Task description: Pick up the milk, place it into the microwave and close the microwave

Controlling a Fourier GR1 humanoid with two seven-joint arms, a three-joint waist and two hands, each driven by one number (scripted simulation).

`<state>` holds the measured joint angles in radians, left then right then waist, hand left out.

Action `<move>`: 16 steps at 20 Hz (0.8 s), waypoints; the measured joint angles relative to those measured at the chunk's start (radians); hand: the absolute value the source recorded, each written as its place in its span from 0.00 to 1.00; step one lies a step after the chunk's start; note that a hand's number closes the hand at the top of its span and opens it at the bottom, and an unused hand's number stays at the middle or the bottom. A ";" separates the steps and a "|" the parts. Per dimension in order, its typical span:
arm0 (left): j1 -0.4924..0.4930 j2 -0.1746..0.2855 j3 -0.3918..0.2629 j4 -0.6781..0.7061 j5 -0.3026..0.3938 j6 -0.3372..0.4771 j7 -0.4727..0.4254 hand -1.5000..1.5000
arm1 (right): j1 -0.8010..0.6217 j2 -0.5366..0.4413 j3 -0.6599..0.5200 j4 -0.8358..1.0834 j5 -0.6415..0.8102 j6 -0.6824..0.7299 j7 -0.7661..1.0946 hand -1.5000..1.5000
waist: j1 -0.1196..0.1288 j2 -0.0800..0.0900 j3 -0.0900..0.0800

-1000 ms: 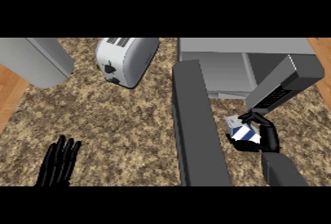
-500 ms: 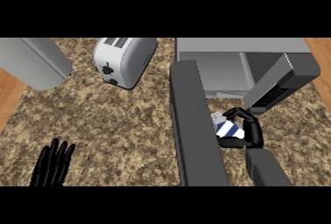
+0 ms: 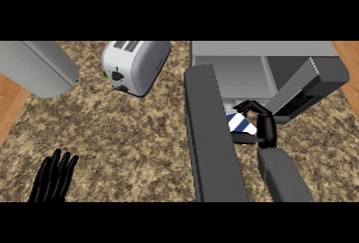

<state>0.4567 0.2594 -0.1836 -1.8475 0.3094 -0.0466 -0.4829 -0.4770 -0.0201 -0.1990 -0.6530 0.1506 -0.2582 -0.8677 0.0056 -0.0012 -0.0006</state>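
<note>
The milk [image 3: 240, 124] is a small white carton with blue stripes, held just in front of the microwave's mouth. My right hand [image 3: 261, 124] is curled round it, thumb and fingers wrapping its sides and hiding part of it. The microwave [image 3: 261, 50] sits at the upper right with its cavity open. Its dark door [image 3: 210, 137] swings out toward me, left of the carton. My left hand [image 3: 54, 176] rests open at the lower left, fingers straight, away from everything.
A white toaster [image 3: 135, 64] lies on the speckled counter [image 3: 126, 137] at the upper middle. A grey rounded appliance [image 3: 38, 66] fills the upper left corner. Wooden floor shows at the far left and right edges.
My right hand has carried the milk up and leftward, closer to the microwave's opening. The view has shifted slightly. The left hand stays put.
</note>
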 measured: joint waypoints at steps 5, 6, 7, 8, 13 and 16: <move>0.019 -0.007 0.019 -0.006 0.006 -0.023 -0.003 0.00 | -0.060 -0.017 0.007 0.008 0.014 -0.053 0.088 1.00 | 0.003 0.001 0.001; 0.007 -0.015 0.019 0.001 0.000 -0.018 0.001 0.00 | -0.085 -0.015 0.005 0.028 0.018 -0.071 0.099 1.00 | 0.004 0.002 0.001; 0.005 -0.016 0.023 -0.001 0.003 -0.019 0.009 0.00 | -0.108 -0.027 0.003 0.049 0.024 -0.079 0.111 1.00 | 0.006 0.002 0.001; 0.005 -0.021 0.018 -0.004 -0.001 -0.016 0.014 0.00 | -0.128 -0.031 0.003 0.078 0.034 -0.094 0.115 1.00 | 0.008 0.003 0.001; -0.023 -0.017 0.035 0.006 0.006 -0.032 0.025 0.00 | -0.250 -0.083 0.002 0.210 0.091 -0.180 0.164 1.00 | 0.020 0.009 0.001; -0.037 -0.022 0.025 0.036 0.000 -0.049 0.016 0.00 | -0.317 -0.107 -0.008 0.296 0.114 -0.239 0.181 1.00 | 0.033 0.014 0.002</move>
<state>0.4197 0.2378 -0.1582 -1.8120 0.3090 -0.0957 -0.4668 -0.7937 -0.1268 -0.2065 -0.3566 0.2649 -0.4973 -0.6868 0.0387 0.0131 0.0011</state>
